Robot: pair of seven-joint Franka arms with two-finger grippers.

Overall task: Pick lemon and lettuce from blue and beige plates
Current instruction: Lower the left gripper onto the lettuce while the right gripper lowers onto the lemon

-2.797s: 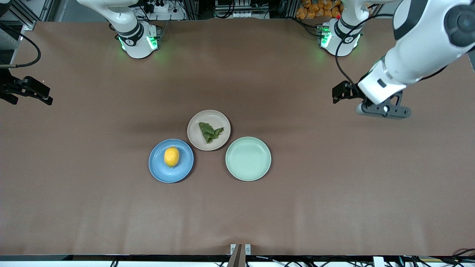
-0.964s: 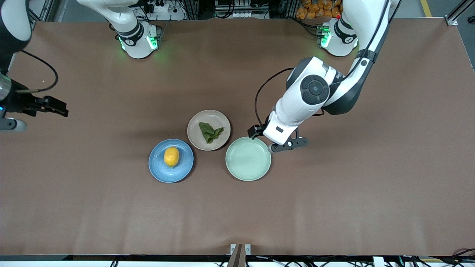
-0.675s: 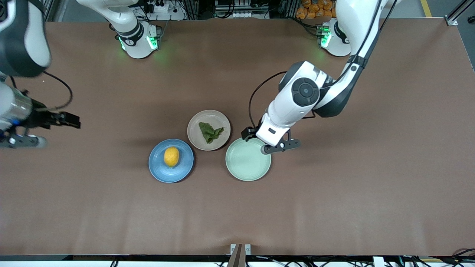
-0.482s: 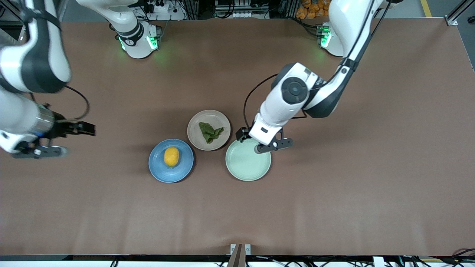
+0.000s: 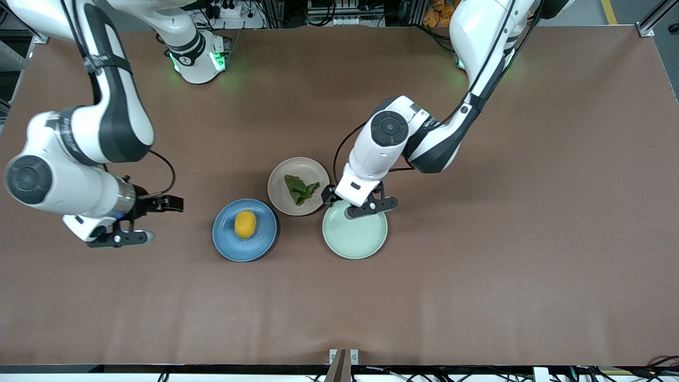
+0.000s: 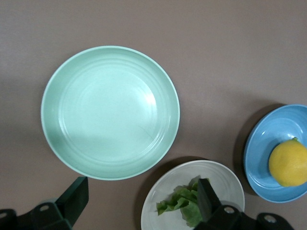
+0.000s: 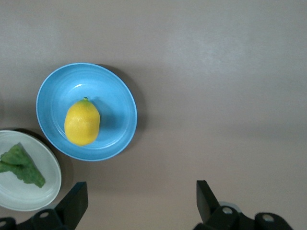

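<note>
A yellow lemon [image 5: 245, 224] lies on the blue plate [image 5: 228, 242]. A green lettuce leaf [image 5: 300, 190] lies on the beige plate [image 5: 281, 197], which is close to the blue plate. My left gripper [image 5: 364, 206] is open and empty, over the gap between the beige plate and a green plate. In the left wrist view [image 6: 141, 201] one of its fingers [image 6: 207, 197] is over the lettuce [image 6: 182, 205]. My right gripper [image 5: 118, 236] is open and empty, over bare table beside the blue plate, toward the right arm's end. The right wrist view [image 7: 140, 201] shows the lemon [image 7: 82, 121].
An empty pale green plate [image 5: 355, 233] sits beside the beige plate, toward the left arm's end, and also shows in the left wrist view [image 6: 110, 112]. Brown table [image 5: 477, 265] lies all round the three plates.
Both arms have swung in from the table's ends toward the plates. The left gripper came over the green plate's rim toward the lettuce. The right gripper moved toward the blue plate.
</note>
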